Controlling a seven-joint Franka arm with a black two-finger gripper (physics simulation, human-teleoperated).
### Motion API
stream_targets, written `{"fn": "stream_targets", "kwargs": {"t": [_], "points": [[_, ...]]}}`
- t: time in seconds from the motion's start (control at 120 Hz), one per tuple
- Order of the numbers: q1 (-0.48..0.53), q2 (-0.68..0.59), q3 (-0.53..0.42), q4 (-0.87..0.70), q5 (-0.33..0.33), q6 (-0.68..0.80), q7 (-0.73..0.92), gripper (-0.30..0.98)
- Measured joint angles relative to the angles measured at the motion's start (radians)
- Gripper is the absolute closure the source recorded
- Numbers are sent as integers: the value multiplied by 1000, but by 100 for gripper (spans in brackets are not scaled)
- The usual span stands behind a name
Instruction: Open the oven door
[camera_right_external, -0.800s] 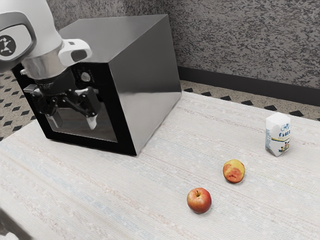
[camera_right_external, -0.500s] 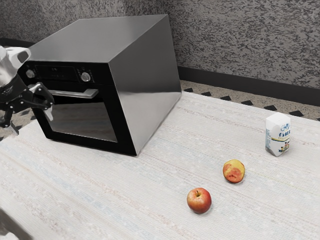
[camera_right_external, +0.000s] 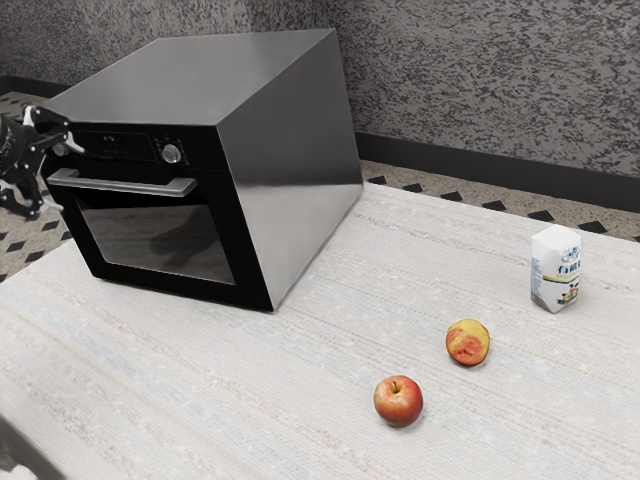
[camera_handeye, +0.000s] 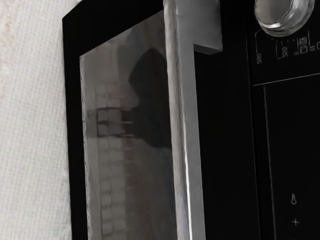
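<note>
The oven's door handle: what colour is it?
The handle is plain silvery grey, showing best in the exterior view against the black door front.

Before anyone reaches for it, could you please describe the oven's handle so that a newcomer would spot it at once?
On the table stands a big grey oven with a black front. Across that front, above the dark window, runs the handle, a pale metal bar. It is long and straight, unlike the round knob above it.
</note>
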Motion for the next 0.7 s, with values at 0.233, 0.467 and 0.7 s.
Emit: {"fn": "stream_targets", "kwargs": {"t": [0.233,0.467,0.7], "points": [[19,42,-42,-11,-6,103,-104,0],[31,53,-53,-54,9,163,-172,0],[35,84,-67,-68,23,201,-218,0]]}}
